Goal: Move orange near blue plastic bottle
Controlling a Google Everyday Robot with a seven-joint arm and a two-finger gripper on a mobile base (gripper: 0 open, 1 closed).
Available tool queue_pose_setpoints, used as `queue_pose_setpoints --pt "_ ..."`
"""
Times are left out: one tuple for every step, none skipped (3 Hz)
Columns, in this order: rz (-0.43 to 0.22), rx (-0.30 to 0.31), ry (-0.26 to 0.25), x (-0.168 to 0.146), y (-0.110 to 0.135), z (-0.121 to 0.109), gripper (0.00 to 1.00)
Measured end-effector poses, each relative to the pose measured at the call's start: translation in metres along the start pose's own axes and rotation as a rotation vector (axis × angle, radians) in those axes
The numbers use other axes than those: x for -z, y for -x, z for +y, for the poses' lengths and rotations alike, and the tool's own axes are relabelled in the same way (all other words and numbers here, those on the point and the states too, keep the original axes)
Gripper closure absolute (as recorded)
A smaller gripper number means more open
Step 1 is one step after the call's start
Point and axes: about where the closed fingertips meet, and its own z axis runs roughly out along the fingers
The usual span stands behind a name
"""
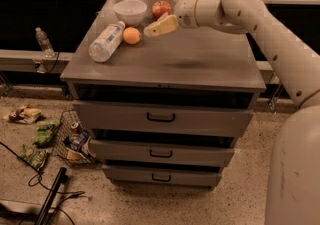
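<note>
Snack wrappers (35,139) litter the speckled floor left of a grey drawer cabinet (190,64). On its top the blue plastic bottle (106,42) lies on its side with the orange (131,35) just beside it. The gripper (149,31) hangs just right of the orange, holding nothing; it is open

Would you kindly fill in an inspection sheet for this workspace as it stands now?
Surface: grey top of a drawer cabinet, three drawers below.
Job's things: the orange sits close beside the blue plastic bottle, which lies on its side; whether they touch cannot be told.
Clutter: a white bowl and a red apple at the back of the top.
Grippers: the gripper hovers just right of the orange, apart from it, in front of the apple.
Cables: black cables on the floor at left.
Surroundings: a small clear bottle on the left ledge; snack bags and a wire basket on the floor.
</note>
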Motion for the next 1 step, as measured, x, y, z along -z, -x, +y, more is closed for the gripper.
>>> queue_pose_setpoints --pt "0.0 0.002 -0.006 0.0046 0.0002 -0.0022 0.0"
